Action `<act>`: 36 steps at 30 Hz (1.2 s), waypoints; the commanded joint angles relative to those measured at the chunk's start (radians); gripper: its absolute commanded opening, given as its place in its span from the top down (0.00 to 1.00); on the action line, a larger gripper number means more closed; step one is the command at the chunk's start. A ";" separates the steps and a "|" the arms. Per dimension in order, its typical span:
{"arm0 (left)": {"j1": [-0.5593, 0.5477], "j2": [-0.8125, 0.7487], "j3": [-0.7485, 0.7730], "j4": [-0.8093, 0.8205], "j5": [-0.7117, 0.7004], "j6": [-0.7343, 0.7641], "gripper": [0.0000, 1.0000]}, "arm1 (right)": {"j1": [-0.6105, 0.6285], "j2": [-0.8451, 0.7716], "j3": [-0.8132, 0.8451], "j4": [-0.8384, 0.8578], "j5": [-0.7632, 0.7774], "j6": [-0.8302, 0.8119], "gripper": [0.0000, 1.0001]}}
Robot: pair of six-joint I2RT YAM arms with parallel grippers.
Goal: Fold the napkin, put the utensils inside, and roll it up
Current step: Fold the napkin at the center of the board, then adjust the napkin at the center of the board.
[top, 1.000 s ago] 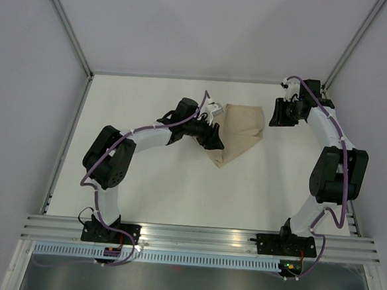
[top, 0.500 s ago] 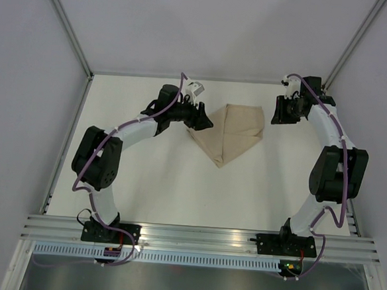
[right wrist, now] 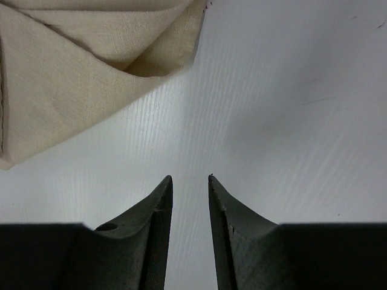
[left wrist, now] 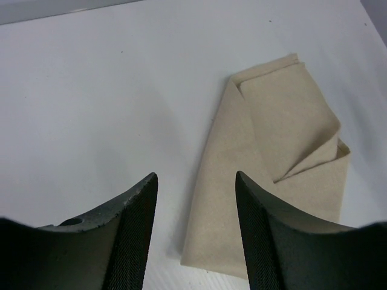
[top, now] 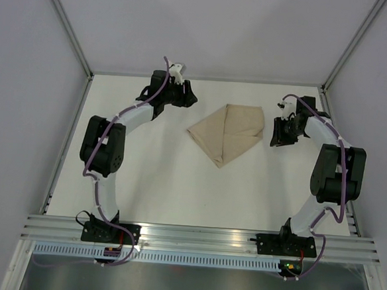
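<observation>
The folded napkin point(top: 226, 131) lies mid-bench point(top: 145, 175), its tip toward 6 o'clock. Just beside it at 3 o'clock, the right end effector point(right wrist: 190, 180) is slightly parted, holding nothing. Farther back at 10 o'clock, the left end effector point(left wrist: 195, 175) is spread, holding nothing.

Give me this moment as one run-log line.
napkin: folded, lying flat | fork: not in view | left hand: open, empty, off napkin | right hand: open, empty, beside napkin

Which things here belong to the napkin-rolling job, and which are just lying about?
Job: napkin, folded; left gripper and right gripper, both empty. No fork visible.
Other: table; aluminium rail at its near edge.
</observation>
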 commanded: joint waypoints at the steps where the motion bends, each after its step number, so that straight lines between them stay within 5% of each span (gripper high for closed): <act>1: -0.014 0.101 0.087 -0.036 -0.051 -0.055 0.41 | 0.005 -0.031 -0.027 0.023 -0.018 -0.011 0.64; 11: -0.021 0.249 0.165 -0.063 -0.037 -0.134 0.47 | 0.081 0.053 -0.016 0.039 -0.021 0.030 0.66; 36: -0.071 0.229 0.004 0.026 -0.105 -0.230 0.50 | 0.137 0.158 0.033 0.053 0.007 0.046 0.68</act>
